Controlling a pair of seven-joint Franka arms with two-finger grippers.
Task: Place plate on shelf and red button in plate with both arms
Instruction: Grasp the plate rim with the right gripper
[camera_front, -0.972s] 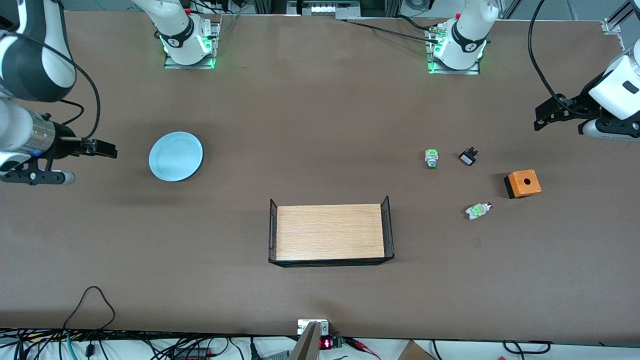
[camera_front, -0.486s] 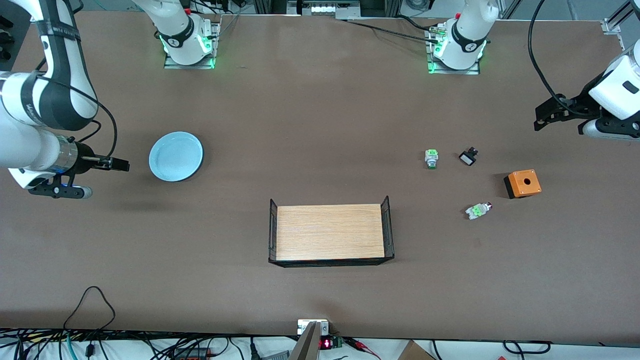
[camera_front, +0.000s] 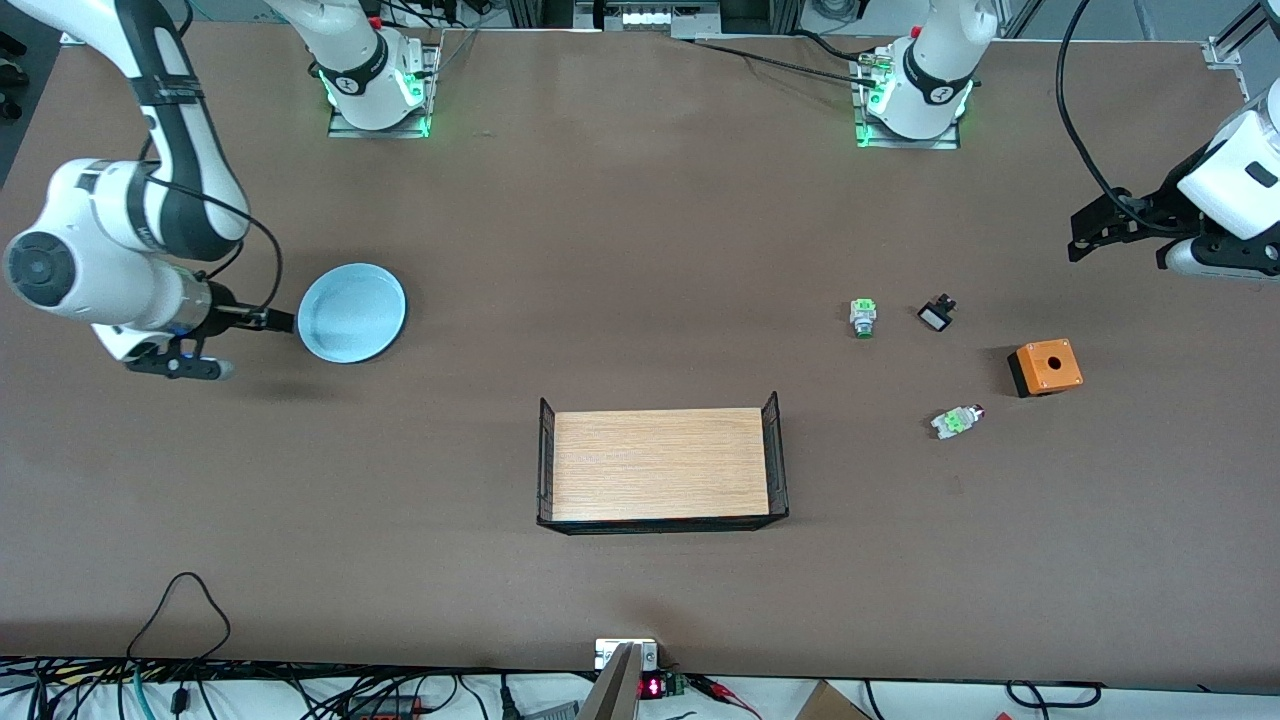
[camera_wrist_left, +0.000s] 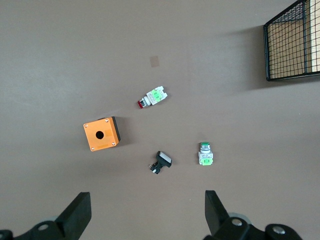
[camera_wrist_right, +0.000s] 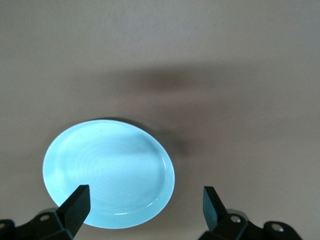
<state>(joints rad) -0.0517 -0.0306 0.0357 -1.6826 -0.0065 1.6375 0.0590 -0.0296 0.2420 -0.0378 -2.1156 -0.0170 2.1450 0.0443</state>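
Note:
The pale blue plate (camera_front: 352, 312) lies on the table toward the right arm's end; it also shows in the right wrist view (camera_wrist_right: 107, 172). My right gripper (camera_front: 276, 320) is open and empty, its fingertips still well above the table; in its wrist view (camera_wrist_right: 144, 205) the jaws stand wide with the plate's edge between them. The red button (camera_front: 957, 421) lies on its side toward the left arm's end, seen also in the left wrist view (camera_wrist_left: 152, 98). My left gripper (camera_front: 1085, 235) is open and empty, high over that end (camera_wrist_left: 145, 210).
A green-capped switch (camera_front: 863, 317), a small black-and-white part (camera_front: 936, 315) and an orange box (camera_front: 1045, 367) with a hole lie near the red button. A wire-sided tray (camera_front: 546, 460) with a wooden floor stands mid-table, nearer the front camera.
My right arm has swung toward the plate and lowered; its fingertips are still well above the table. The left arm and all objects have not moved.

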